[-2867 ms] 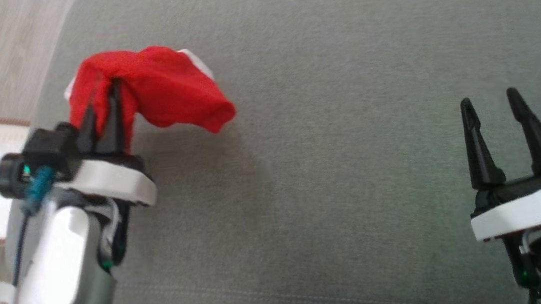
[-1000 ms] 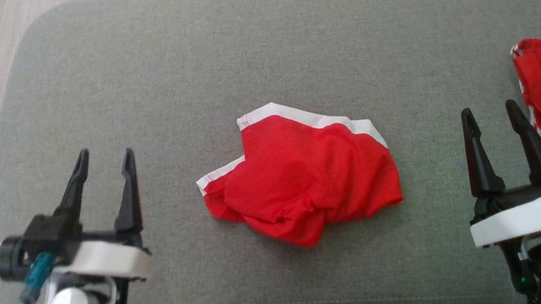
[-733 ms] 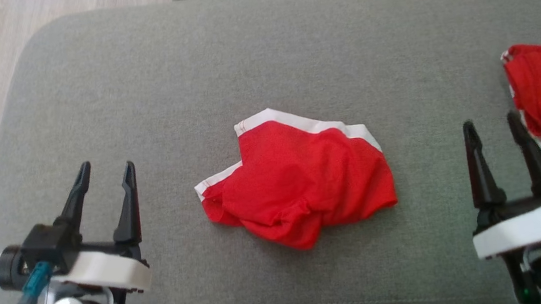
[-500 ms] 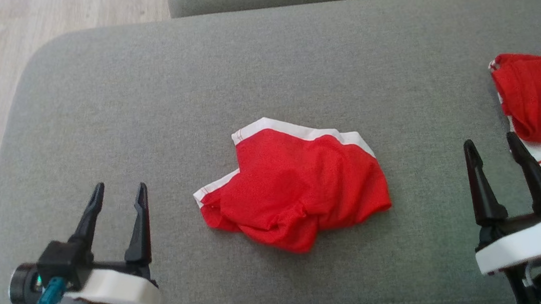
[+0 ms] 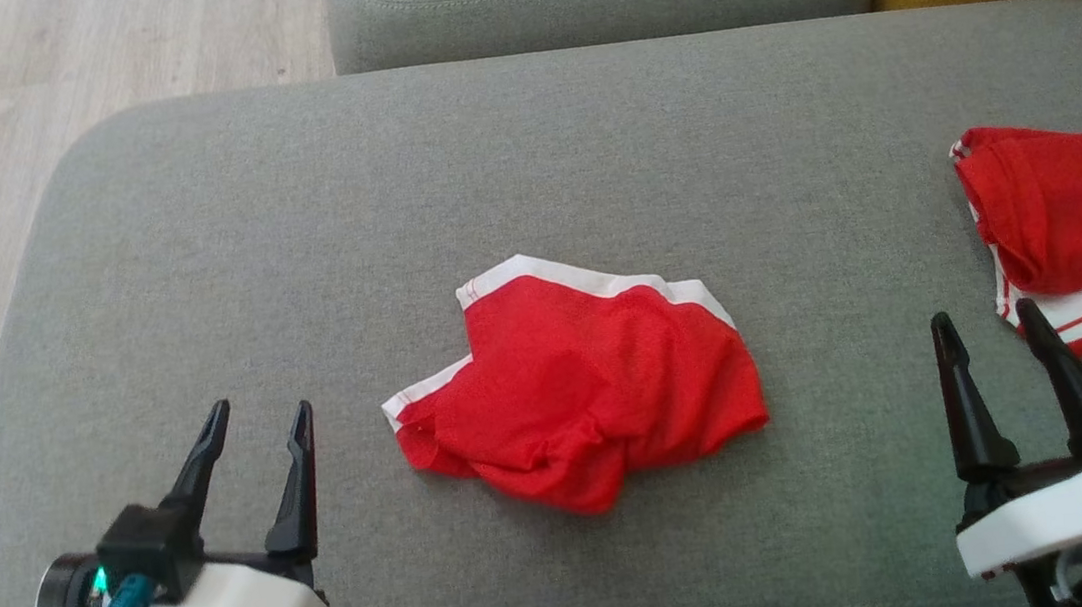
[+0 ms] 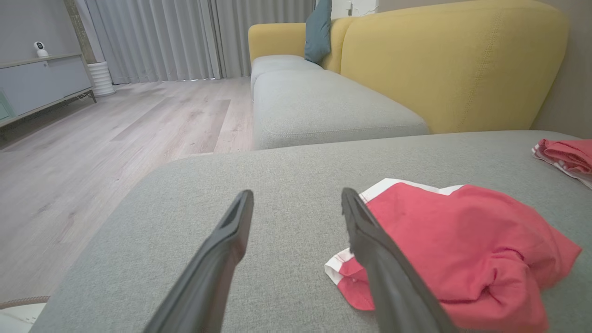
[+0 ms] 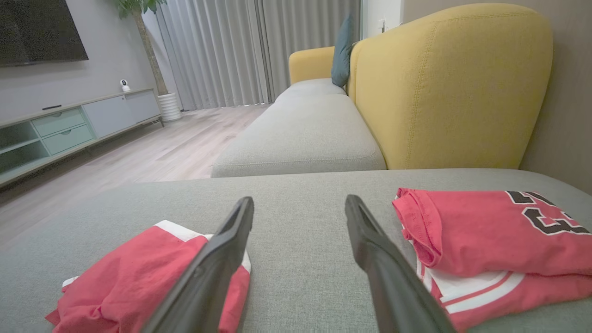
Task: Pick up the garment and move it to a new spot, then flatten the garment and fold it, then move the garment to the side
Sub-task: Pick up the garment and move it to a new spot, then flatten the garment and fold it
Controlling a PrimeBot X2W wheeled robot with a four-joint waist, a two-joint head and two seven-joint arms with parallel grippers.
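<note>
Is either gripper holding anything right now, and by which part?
Nothing is held. The left gripper and the right gripper both stand open and empty, either side of the crumpled red garment with white trim lying on the grey fabric cushion.

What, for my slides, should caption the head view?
Crumpled red garment on grey cushion between open left gripper and right gripper, folded jersey at right.

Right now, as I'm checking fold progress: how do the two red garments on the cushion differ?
The middle garment lies crumpled; the right-hand garment is folded. The middle garment shows no print; the right-hand garment bears black numerals. Both are red with white trim, resting on the grey cushion.
</note>
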